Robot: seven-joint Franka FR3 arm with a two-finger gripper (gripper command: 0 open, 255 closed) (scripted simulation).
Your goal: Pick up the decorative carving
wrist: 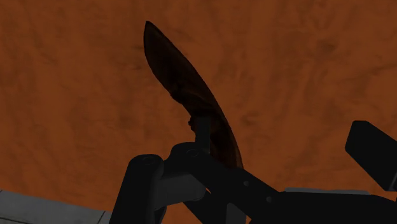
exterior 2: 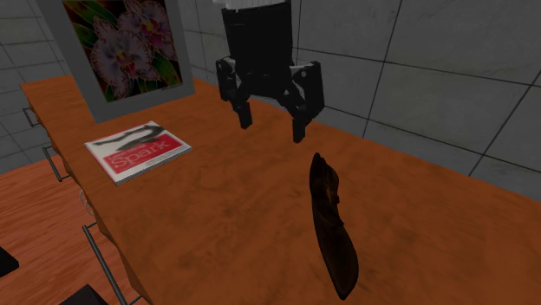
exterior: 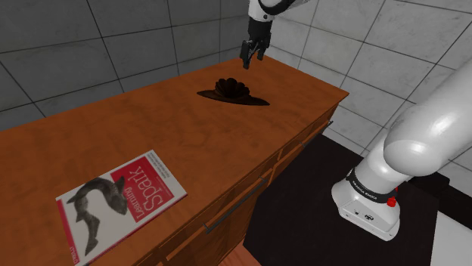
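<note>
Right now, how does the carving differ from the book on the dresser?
Carving: dark brown all over, long and narrow with pointed ends and a raised middle. Book: flat rectangle, white and red cover with a fish. The carving lies near the open jaws; the book lies far from them, toward the other end. Both rest on the wooden top, unheld.

The book [exterior: 121, 204] has the title "Learning Spark" in white letters on its red band; its smaller print cannot be read.

Book [exterior: 121, 202], flower picture [exterior 2: 130, 48], wooden dresser [exterior: 189, 143].
</note>
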